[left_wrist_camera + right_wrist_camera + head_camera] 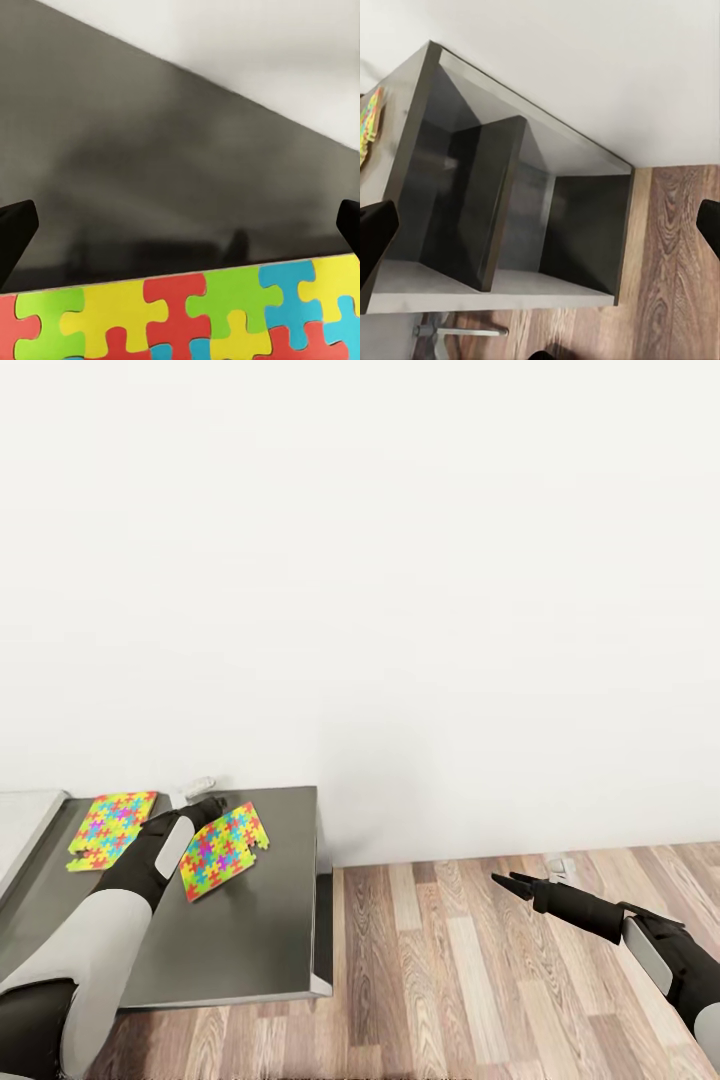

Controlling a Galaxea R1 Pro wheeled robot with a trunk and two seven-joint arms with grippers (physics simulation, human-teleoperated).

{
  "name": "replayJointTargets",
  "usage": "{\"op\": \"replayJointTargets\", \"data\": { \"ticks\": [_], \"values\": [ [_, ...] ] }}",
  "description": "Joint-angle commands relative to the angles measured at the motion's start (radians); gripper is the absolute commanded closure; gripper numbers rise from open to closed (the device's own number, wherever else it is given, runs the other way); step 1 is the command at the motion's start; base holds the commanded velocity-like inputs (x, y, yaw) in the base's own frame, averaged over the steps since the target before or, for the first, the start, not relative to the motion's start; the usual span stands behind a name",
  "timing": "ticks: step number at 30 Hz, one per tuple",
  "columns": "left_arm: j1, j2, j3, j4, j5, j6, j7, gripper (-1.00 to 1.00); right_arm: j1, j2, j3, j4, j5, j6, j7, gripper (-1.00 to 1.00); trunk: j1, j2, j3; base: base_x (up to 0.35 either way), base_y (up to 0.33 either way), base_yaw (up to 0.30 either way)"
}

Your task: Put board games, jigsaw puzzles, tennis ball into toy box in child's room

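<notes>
Two jigsaw puzzles lie on the dark grey section of the table (250, 950). One jigsaw puzzle (112, 828) is flat near the wall. The other jigsaw puzzle (225, 850) looks tilted, right beside my left wrist. My left gripper (208, 808) reaches over the table and is open. In the left wrist view, that puzzle's edge (187, 315) sits just short of the left gripper (180, 225), whose fingertips (15, 236) are spread wide. My right gripper (508, 880) is open and hangs over the wood floor. The toy box, board games, tennis ball and bed are out of view.
The pale grey desk top (25, 825) joins the table on the left. A small white object (195, 788) lies by the wall. The right wrist view shows the cabinet's open dark compartments (510, 217). A wood-plank floor (450, 980) spreads to the right, and a white wall stands behind.
</notes>
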Motion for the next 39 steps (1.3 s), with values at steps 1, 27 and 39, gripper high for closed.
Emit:
{"op": "replayJointTargets", "data": {
  "ticks": [1, 27, 39],
  "values": [
    [0.000, 0.000, 0.000, -0.002, 0.011, 0.003, 0.006, -1.00, -0.001, -0.001, 0.002, 0.000, -0.010, 0.010, 0.001, -1.00, 0.000, -0.002, -0.003, 0.000, 0.000, 0.000],
    [0.000, 0.000, 0.000, -0.002, 0.012, -0.005, 0.009, -1.00, 0.000, -0.001, 0.002, 0.000, -0.010, 0.007, 0.002, -1.00, 0.000, -0.002, -0.017, 0.000, 0.000, 0.000],
    [0.000, 0.001, 0.000, -0.010, 0.012, -0.005, 0.010, -1.00, -0.001, -0.001, 0.003, 0.000, -0.010, 0.008, 0.002, -1.00, 0.000, -0.002, -0.035, 0.000, 0.000, 0.000]
  ]
}}
